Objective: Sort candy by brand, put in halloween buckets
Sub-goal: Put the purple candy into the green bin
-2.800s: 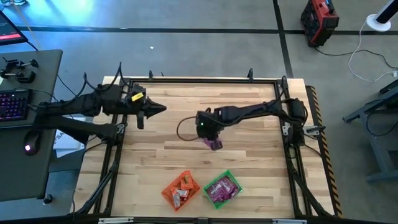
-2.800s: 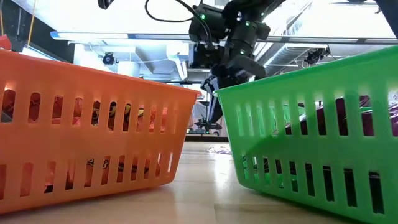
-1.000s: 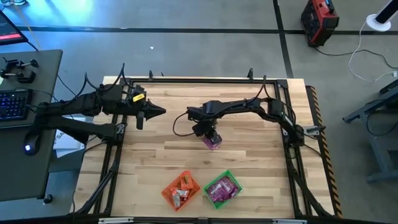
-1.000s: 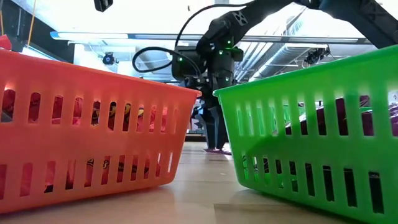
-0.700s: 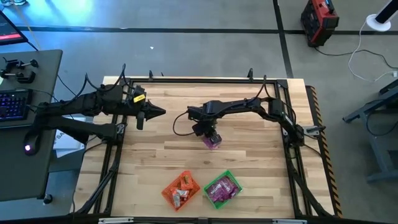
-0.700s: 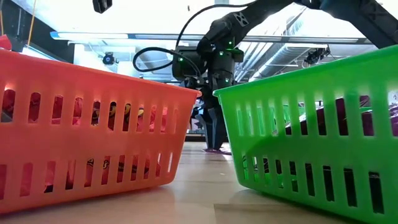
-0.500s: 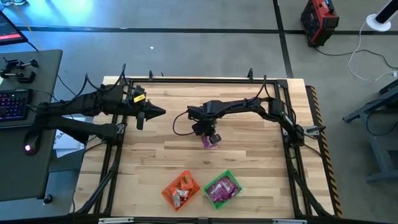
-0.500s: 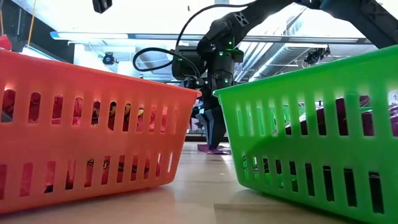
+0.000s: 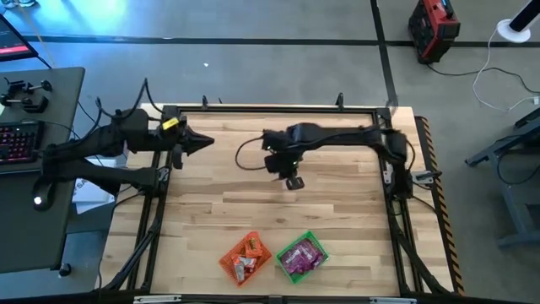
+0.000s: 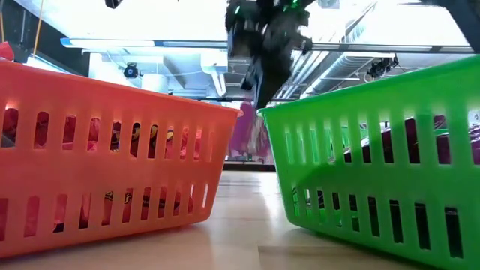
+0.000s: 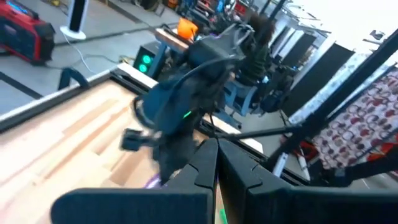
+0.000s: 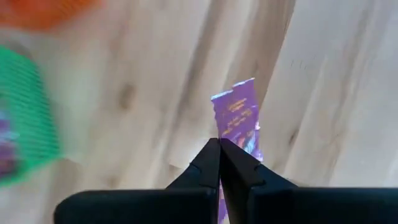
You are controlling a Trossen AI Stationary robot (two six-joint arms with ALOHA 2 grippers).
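My right gripper [image 12: 219, 147] hangs above the middle of the table [image 9: 354, 219], shut on a purple candy packet [image 12: 239, 117]. In the low view the packet [image 10: 252, 132] dangles between the two buckets. The orange bucket [image 9: 245, 257] holds orange-red candy and the green bucket [image 9: 301, 257] holds purple candy. Both stand side by side near the table's near edge. My left gripper [image 9: 207, 142] is shut and empty, held level over the far left of the table. My right gripper pinches one end of the purple packet [image 12: 231, 138] between its two fingers. The fingers come from above, slanting steeply down. The packet hangs below the fingers [image 10: 264, 81], lifted clear of the table.
Bare wood lies between my right gripper and the buckets. A dark frame rail [image 9: 270, 108] runs along the table's far edge and down both sides. A desk with a keyboard [image 9: 17, 139] stands off the table's left.
My right gripper has shut on the purple packet, which lay on the table, and has risen with it, so the packet now hangs clear of the wood. My left gripper has drawn back a little toward the table's left edge.
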